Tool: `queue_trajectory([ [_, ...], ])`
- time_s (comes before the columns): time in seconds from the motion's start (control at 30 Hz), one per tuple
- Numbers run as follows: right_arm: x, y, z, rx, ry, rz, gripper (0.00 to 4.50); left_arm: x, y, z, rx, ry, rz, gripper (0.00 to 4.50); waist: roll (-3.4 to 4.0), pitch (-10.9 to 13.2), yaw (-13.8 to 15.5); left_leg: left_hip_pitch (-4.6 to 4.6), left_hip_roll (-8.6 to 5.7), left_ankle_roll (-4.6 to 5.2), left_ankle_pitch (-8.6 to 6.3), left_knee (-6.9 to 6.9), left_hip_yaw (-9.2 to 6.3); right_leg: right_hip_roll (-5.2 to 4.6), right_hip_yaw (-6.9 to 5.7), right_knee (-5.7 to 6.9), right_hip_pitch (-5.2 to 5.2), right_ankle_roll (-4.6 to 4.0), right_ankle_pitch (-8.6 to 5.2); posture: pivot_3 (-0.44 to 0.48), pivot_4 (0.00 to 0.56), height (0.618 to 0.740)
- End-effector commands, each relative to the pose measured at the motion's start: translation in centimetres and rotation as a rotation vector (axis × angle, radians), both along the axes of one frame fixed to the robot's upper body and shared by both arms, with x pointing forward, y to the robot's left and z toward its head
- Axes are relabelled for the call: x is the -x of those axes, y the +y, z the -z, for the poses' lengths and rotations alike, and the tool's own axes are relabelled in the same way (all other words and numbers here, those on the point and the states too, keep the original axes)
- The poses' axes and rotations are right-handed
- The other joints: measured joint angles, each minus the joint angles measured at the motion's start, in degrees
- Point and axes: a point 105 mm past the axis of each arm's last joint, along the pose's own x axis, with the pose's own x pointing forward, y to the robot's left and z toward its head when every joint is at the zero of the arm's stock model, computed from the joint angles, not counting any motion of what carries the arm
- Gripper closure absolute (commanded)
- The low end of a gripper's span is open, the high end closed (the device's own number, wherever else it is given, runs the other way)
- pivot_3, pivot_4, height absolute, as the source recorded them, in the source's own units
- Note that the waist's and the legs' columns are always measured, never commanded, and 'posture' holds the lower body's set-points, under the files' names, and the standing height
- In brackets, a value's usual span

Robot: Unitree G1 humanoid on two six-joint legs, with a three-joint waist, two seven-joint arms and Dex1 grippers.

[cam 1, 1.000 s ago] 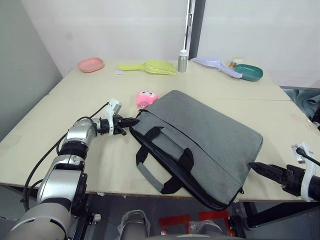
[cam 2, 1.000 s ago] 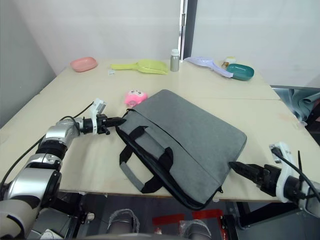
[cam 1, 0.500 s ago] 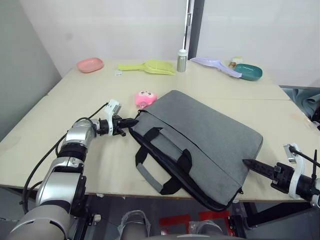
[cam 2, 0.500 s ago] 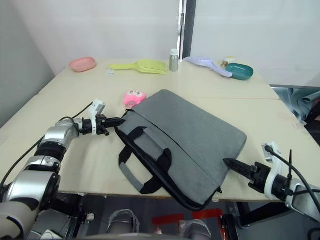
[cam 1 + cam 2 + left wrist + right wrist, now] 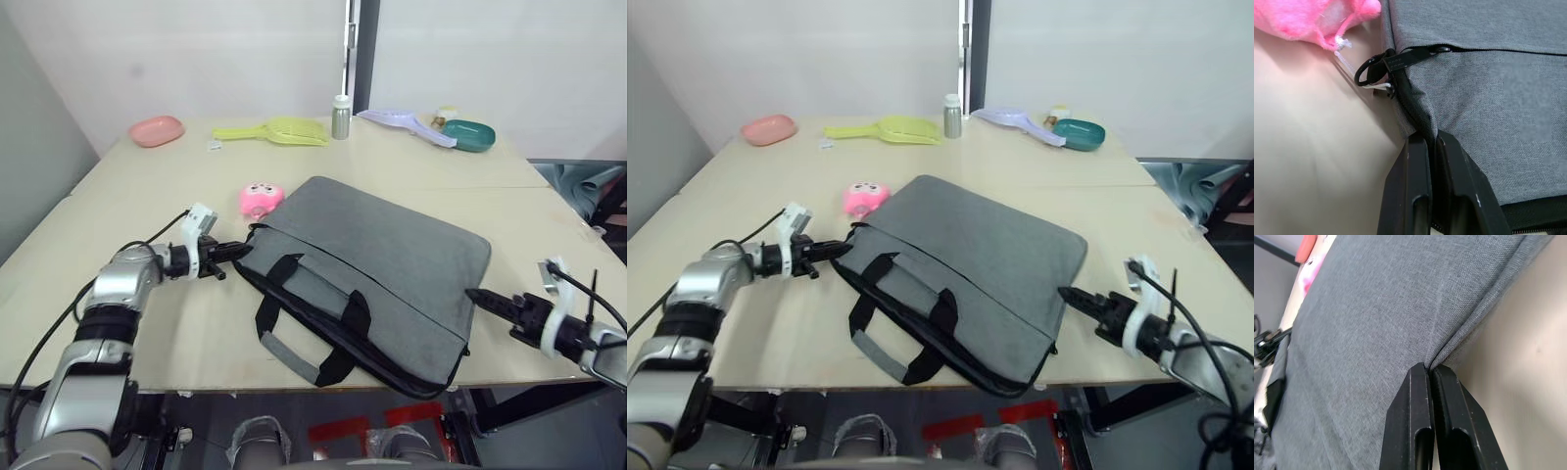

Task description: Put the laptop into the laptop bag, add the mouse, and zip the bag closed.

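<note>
On the worktop (image 5: 118,206) the laptop bag (image 5: 382,264) lay flat, apparently zipped. The left gripper (image 5: 1431,139) pinched its corner trim; the right gripper (image 5: 1429,368) pinched a fold of fabric at the opposite edge.

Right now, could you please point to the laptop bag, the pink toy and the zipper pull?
laptop bag (image 5: 392,250): left eye view, on the middle of its grey top panel.
pink toy (image 5: 259,199): left eye view, on its round body.
zipper pull (image 5: 1371,71): left wrist view, on the black ring.
</note>
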Motion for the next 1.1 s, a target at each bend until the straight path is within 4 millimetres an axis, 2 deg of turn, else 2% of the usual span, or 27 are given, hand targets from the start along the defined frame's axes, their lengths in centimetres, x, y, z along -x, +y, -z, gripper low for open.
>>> queue_trajectory([
  [0.03, -2.6, 2.0, -2.3, 0.003, -0.116, -0.014, 4.47, 1.6, 0.3, -1.4, -0.003, -0.008, 0.006, 4.50, 0.04, 0.0, -0.2, -0.03, 0.00, -0.01, 0.01, -0.06, 0.01, 0.00, -0.01, 0.02, -0.08, -0.01, -0.01, 0.000, 0.150, 0.740],
  [0.27, -6.7, 3.6, -3.3, 0.046, -0.162, 0.013, 4.47, 4.0, 1.8, -1.1, -0.039, 0.027, -0.051, 4.50, 0.06, 0.0, 0.2, -0.29, -0.01, -0.04, 0.03, -0.19, 0.05, 0.02, -0.02, -0.10, -0.31, -0.05, -0.04, 0.000, 0.150, 0.740],
  [0.43, -8.7, 4.6, -3.3, 0.059, -0.170, 0.009, 4.47, 6.0, 1.7, 0.0, -0.074, 0.062, -0.064, 4.50, 0.06, 0.0, 0.3, -0.28, 0.00, -0.04, 0.03, -0.30, 0.06, 0.04, -0.05, -0.16, -0.32, -0.09, -0.05, 0.000, 0.150, 0.740],
  [0.6, -9.3, 4.4, -2.7, 0.086, -0.155, 0.016, 4.47, 6.9, 1.3, 0.4, -0.070, 0.079, -0.067, 4.50, 0.05, 0.0, 0.7, -0.25, 0.00, -0.02, 0.03, -0.31, 0.07, 0.04, -0.04, -0.16, -0.29, -0.09, -0.05, 0.000, 0.150, 0.740],
  [0.83, -9.2, 4.2, -2.0, 0.094, -0.136, 0.018, 4.47, 8.7, 1.2, 1.3, -0.117, 0.122, -0.041, 4.50, 0.03, 0.0, 0.8, -0.20, 0.00, -0.01, 0.03, -0.29, 0.08, 0.04, -0.03, -0.13, -0.26, -0.09, -0.06, 0.000, 0.150, 0.740],
  [1.1, -9.3, 4.2, -1.4, 0.099, -0.128, 0.028, 4.47, 8.5, 1.2, 1.3, -0.122, 0.121, -0.035, 4.50, 0.02, -0.1, 0.8, -0.09, 0.00, 0.00, 0.03, -0.27, 0.12, 0.04, 0.03, -0.04, -0.23, -0.09, -0.06, 0.000, 0.150, 0.740],
])
